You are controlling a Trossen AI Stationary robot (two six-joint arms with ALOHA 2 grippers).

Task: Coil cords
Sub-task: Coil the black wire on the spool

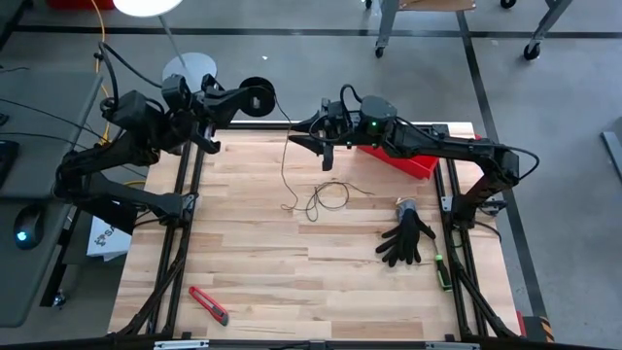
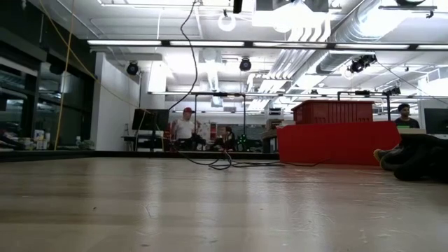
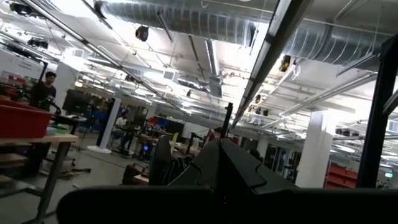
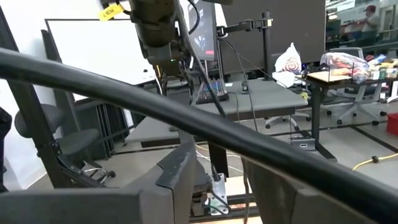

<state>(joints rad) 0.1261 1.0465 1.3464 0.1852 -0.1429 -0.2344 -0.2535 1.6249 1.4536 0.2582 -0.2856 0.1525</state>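
A small round black spool (image 1: 257,97) is held in the air just beyond the table's far edge by my left gripper (image 1: 241,98), which is shut on it. A thin dark cord (image 1: 284,160) runs from the spool to my right gripper (image 1: 296,127). There it bends and hangs down to the table, ending in a loose coil (image 1: 328,196). The hanging cord (image 2: 193,84) and the coil (image 2: 222,165) also show in the low view. My right gripper's fingers (image 4: 177,180) stand apart, open, high above the table's far middle. My left gripper holds the spool at its left side (image 1: 247,98), pinched between the two fingers. The fingers come tilted upward from the table's left. The spool is lifted clear, with the cord leading off its right side. My right gripper is open; the cord bends at one fingertip (image 1: 293,126), but I cannot tell whether it touches the cord.
A red box (image 1: 408,161) stands at the far right of the table. A black glove (image 1: 406,239) and a small grey item (image 1: 405,206) lie at the right. A red utility knife (image 1: 208,304) lies near the front left. Dark frame rails (image 1: 180,243) border both sides.
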